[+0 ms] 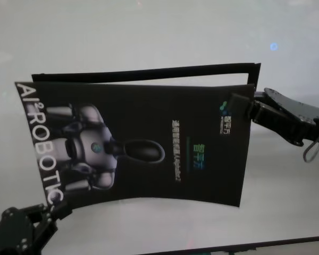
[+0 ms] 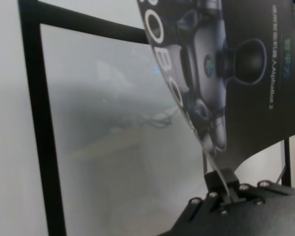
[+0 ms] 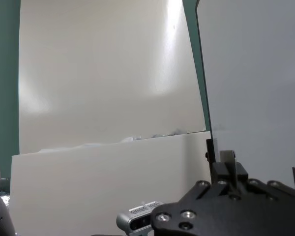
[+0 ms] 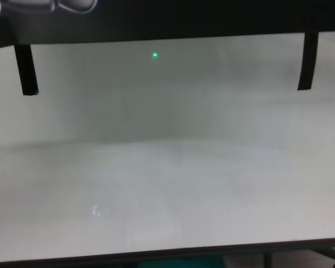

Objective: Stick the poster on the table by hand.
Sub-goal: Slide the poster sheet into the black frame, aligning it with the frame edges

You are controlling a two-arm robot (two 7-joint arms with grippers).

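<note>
The poster [image 1: 143, 143], a black glossy sheet with a grey-white robot and the lettering "ROBOTIC", hangs curved above the white table [image 1: 149, 32], held between both grippers. My left gripper [image 1: 57, 209] is shut on its near left corner; the left wrist view shows these fingertips [image 2: 225, 183] pinching the poster's [image 2: 246, 73] edge. My right gripper [image 1: 245, 106] is shut on the far right corner. In the right wrist view its fingers [image 3: 221, 160] clamp the sheet, seen edge-on as a thin dark line [image 3: 203, 98]. In the chest view the poster's edge [image 4: 184, 22] hangs over the table [image 4: 167, 184].
Narrow black tape strips form a frame outline on the table and show from under the poster's edge [image 1: 149, 71] in the chest view [image 4: 25, 70] [image 4: 307, 61]. The table's dark front edge [image 1: 255, 245] lies close below. A cable loop [image 1: 311, 151] hangs from the right arm.
</note>
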